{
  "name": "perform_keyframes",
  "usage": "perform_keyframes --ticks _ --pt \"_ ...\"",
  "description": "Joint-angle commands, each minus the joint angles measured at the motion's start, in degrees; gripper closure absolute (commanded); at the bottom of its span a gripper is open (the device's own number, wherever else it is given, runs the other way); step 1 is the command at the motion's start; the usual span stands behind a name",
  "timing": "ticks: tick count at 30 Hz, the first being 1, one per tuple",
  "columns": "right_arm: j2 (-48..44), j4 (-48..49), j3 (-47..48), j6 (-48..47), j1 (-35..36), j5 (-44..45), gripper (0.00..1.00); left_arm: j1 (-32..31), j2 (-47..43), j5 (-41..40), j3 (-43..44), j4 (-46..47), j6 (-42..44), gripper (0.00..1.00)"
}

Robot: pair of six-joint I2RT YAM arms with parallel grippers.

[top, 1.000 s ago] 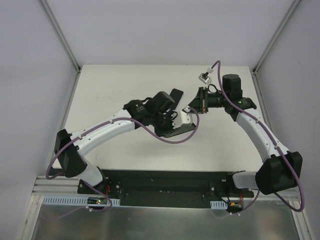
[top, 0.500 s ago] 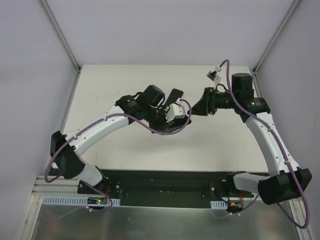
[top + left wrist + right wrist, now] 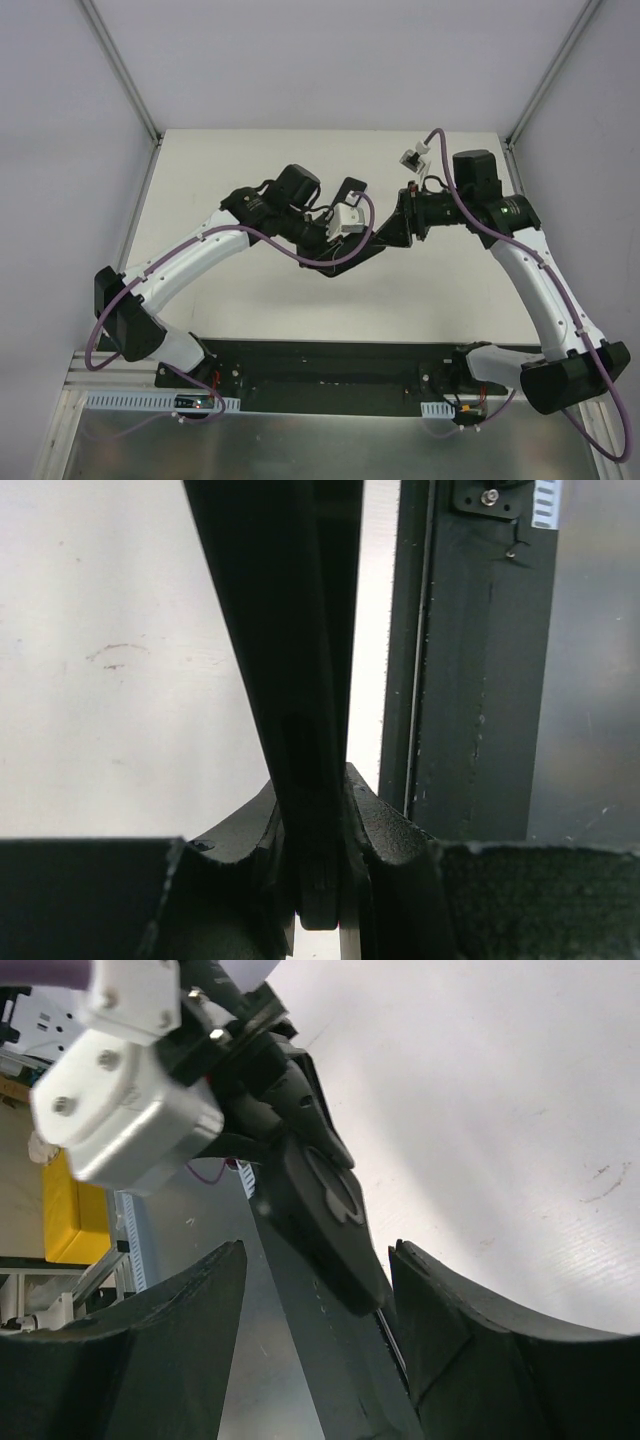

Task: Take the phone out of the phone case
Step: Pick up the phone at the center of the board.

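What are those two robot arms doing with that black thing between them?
Two robot arms are working on a black cased phone, held up above the white table. The left hand is clamped on one end of it, edge-on. The right hand has its fingers open on either side of the other end. The phone does not look separated from its case yet.

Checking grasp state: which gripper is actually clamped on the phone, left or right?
The left gripper: it pinches the phone edge-on from both sides. The right gripper is spread around the phone's end, with a visible gap.
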Motion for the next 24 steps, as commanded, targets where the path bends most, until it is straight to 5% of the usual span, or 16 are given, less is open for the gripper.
perform_keyframes --ticks 1,11,24 --pt "0.7 -2.4 3.7 -4.0 0.3 1.5 0.34 0.8 -2.2 7.9 2.5 0.7 -0.2 1.00" --pt "-2.3 -7.5 2.7 -9.4 0.4 2.9 0.37 3.8 -2.3 11.1 3.7 -0.6 -0.6 1.00" --pt "-0.5 2.4 3.4 -2.8 2.0 6.9 0.39 5.2 -1.4 14.7 3.6 5.2 -9.1 1.00"
